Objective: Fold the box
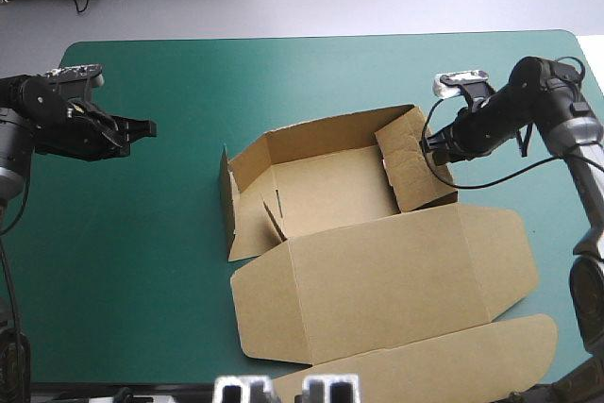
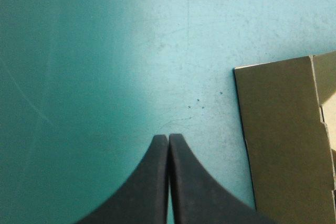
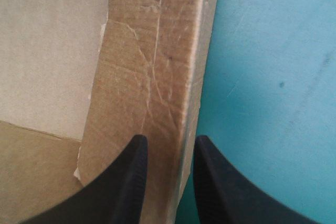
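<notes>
— Closest to the high camera, what lay on the desk [image 1: 170, 261]?

— Brown board: the lid [image 1: 377, 280] of the box lay flat on the teal-green cover [image 1: 189, 73], and its long tuck flap [image 1: 425, 365] reached the near edge. Just beyond the lid, the box [image 1: 330, 186] stood as an open tray about mid-desk, a little toward the right, with its walls raised.

— And the arms, from up there?

— One came in from each side. The left pincer [image 1: 142, 127] hung over bare cover near the left edge, well apart from the box and pointing toward it. The right pincer [image 1: 429, 145] was at the tray's right wall [image 1: 415, 172], toward that wall's far end.

— What did the left wrist camera give?

— The two black fingers met in one pointed arch, so the left pincer [image 2: 168, 139] was together and gripped nothing. Under it was only cover [image 2: 105, 51]. A corner of the box [image 2: 283, 140] lay ahead and off to one side, clear of the fingers.

— And the right wrist?

— There the right pincer [image 3: 169, 142] was partly open, astride the box wall. The right wall [image 3: 152, 66] ran up between the fingers. One finger sat on the tray side and the other on the outer side, next to the cover [image 3: 273, 77].
</notes>
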Available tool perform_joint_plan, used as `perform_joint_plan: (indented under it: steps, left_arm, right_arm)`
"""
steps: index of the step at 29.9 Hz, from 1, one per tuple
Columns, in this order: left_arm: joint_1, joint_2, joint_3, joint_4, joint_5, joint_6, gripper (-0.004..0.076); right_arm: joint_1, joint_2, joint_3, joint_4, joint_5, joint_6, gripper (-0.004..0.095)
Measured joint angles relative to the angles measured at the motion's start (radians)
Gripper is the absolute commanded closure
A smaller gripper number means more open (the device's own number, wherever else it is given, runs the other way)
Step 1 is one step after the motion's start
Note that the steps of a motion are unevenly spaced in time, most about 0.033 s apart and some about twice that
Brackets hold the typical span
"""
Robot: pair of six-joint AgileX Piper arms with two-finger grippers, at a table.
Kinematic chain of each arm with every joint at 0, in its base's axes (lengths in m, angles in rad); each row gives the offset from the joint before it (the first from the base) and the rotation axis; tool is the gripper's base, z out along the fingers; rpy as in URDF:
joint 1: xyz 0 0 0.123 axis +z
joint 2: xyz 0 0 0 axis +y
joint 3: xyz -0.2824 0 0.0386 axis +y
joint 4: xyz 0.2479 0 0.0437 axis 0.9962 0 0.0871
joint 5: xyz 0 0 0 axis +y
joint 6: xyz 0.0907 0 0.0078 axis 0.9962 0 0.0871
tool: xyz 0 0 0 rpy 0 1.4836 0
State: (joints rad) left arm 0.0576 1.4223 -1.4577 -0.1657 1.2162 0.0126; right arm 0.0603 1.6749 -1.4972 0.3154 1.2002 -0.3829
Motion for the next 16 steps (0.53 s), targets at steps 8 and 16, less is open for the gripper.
perform_joint_plan:
  steps: [8,16]
  left_arm:
    - [0.000,0.000,0.000,-0.020,0.016,0.015,0.0734]
    - [0.000,0.000,0.000,-0.061,0.029,0.036,0.0734]
  right_arm:
    - [0.000,0.115,0.000,0.057,-0.018,-0.108,0.0630]
    - [0.000,0.173,0.000,0.142,-0.060,-0.129,0.0906]
